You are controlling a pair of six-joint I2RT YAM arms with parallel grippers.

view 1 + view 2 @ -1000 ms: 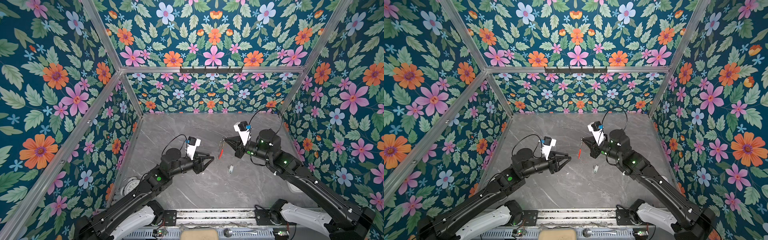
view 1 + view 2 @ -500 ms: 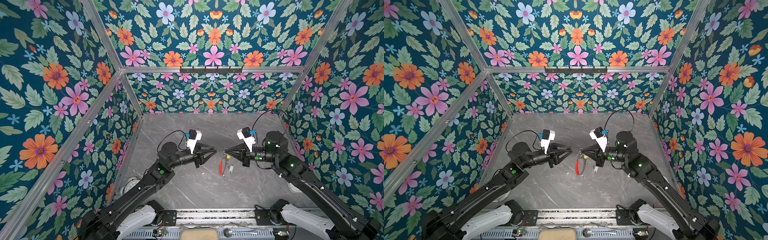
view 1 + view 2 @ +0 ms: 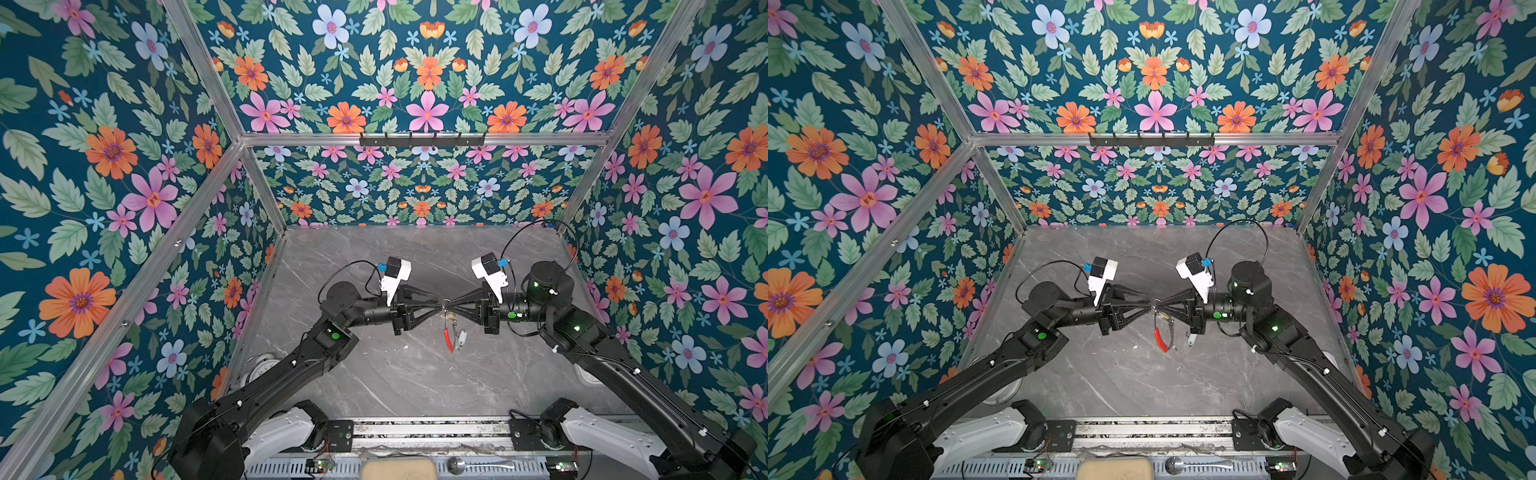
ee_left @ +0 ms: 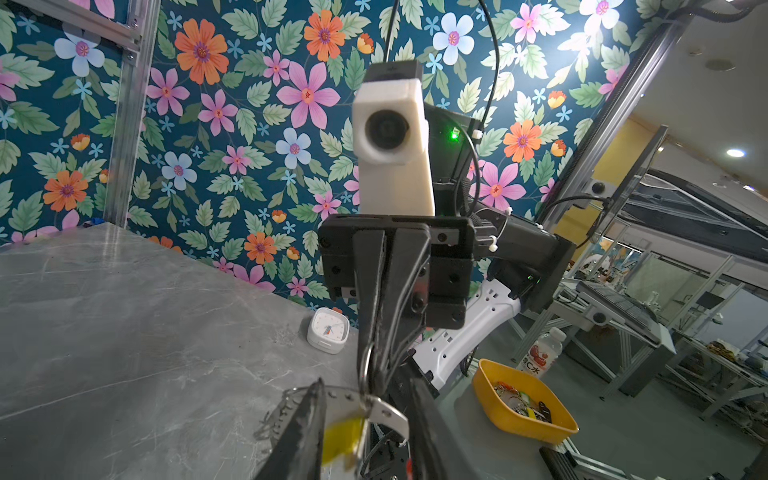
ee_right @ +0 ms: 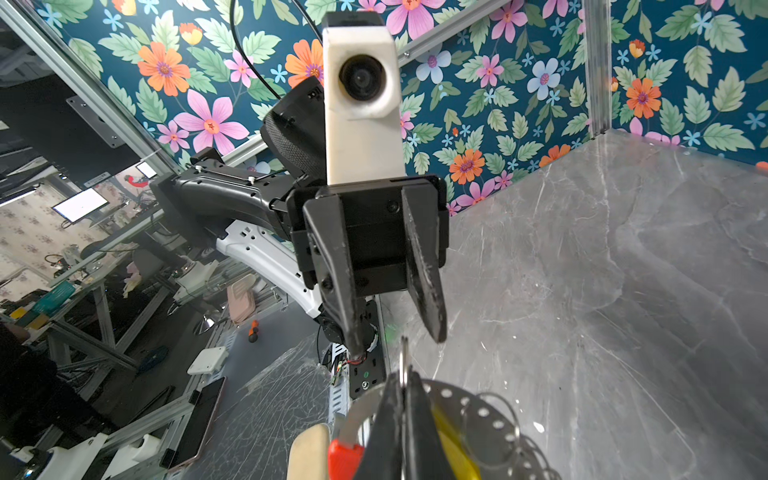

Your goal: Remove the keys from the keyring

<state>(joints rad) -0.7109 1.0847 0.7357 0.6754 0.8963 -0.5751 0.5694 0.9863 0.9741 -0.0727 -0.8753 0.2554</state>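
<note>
Keyring (image 3: pixel 448 337) in both top views hangs over the middle of the grey marble table (image 3: pixel 395 374), red section lowest, directly under the meeting tips of the two arms. The right gripper (image 3: pixel 452 308) is clamped on the top of the keyring. The left gripper (image 3: pixel 439 308) meets it nose to nose, jaws only slightly apart. A yellow-tagged key (image 3: pixel 451 320) dangles just below the tips. A white-tagged key (image 3: pixel 1190 340) lies on the table, apart from the hoop.

In the left wrist view, the left gripper's fingers (image 4: pixel 305 428) flank the yellow tag (image 4: pixel 343 434) and a silver key (image 4: pixel 386 411). The closed right gripper (image 4: pixel 376 365) points in between them.

In the right wrist view, the right gripper's fingers (image 5: pixel 390 419) are pressed together on the keyring's perforated band (image 5: pixel 482 413). A small split ring (image 5: pixel 403 357) sticks out edge-on past them. Just beyond it the left gripper (image 5: pixel 397 338) shows a clear narrow gap between its tips. The red section (image 5: pixel 345 457) and yellow tag (image 5: pixel 455 449) sit beside the shut fingers.
</note>
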